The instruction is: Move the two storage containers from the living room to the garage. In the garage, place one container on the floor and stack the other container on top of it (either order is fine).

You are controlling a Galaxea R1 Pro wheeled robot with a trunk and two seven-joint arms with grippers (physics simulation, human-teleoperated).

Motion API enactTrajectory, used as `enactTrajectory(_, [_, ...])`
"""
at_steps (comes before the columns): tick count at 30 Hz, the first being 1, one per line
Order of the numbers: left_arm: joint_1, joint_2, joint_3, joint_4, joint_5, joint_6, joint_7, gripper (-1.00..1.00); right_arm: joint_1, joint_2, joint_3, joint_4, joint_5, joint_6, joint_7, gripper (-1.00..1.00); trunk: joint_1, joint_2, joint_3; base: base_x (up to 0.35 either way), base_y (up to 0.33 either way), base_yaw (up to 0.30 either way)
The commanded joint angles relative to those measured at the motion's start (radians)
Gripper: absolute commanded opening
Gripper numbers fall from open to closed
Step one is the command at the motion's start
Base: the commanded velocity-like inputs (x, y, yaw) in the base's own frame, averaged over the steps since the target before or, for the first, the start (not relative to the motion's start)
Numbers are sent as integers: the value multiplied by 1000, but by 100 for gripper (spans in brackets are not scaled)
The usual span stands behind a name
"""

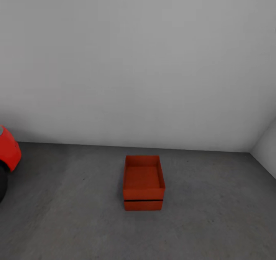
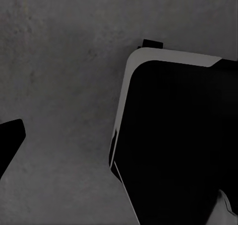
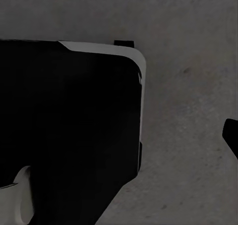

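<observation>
light: even, dim-ish | shadows: faint | glare: none | blur: slight, wrist views grainy

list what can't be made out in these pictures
- Red car: head view, cut off by the picture's left edge; a front corner and part of a tyre show.
- Lower storage container: head view, its inside is covered by the upper storage container stacked on it.
- Gripper states: both wrist views show dark robot body over the grey floor, with one dark tip at the edge, so open or shut cannot be told.
</observation>
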Motion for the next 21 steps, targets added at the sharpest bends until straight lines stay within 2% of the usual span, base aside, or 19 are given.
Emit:
enactTrajectory(1, [-1, 0, -4, 1, 7, -3, 1, 100, -1, 0, 8, 3, -11, -6, 3, 100, 0, -1, 0, 0, 0, 0])
enactTrajectory(21, [-1, 0, -4, 1, 5, -3, 1, 100, -1, 1, 9, 3, -12, -9, 4, 100, 0, -1, 32, 0, 0, 0])
